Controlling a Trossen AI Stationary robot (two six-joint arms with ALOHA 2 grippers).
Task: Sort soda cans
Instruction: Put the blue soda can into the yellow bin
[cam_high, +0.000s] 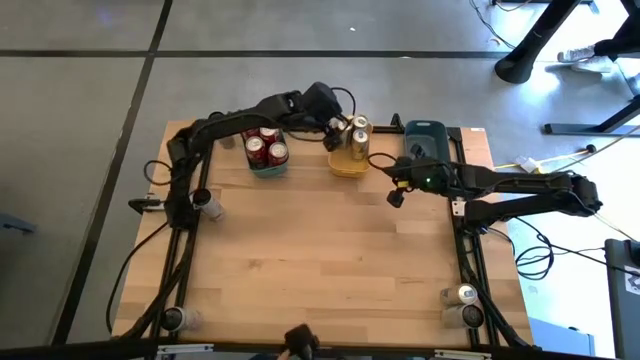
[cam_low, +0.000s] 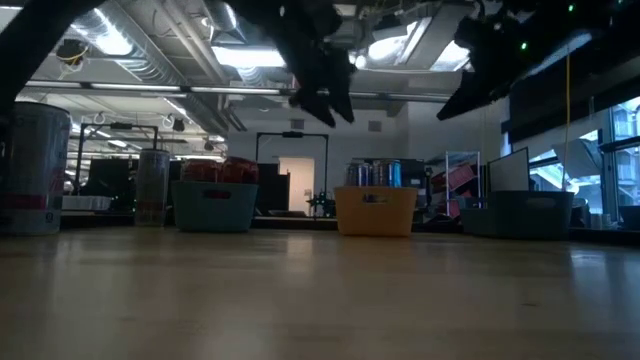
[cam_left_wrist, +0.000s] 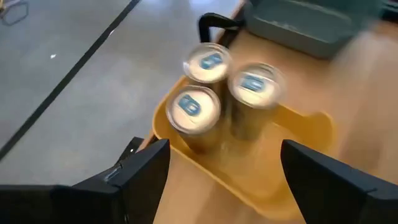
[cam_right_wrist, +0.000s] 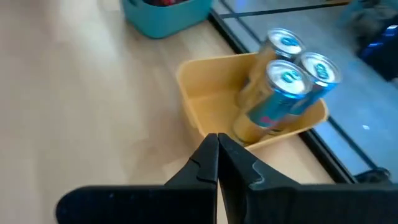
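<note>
Three seemingly gold, silver-topped soda cans (cam_left_wrist: 214, 99)

Dim backlit low view, bright ceiling lights (cam_low: 395, 45), blurred wrist views

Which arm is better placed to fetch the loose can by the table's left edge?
Left, probably. The left gripper is open and empty above the yellow tray, and its arm runs past the loose can. The right gripper is shut, right of centre, farther from it.
</note>
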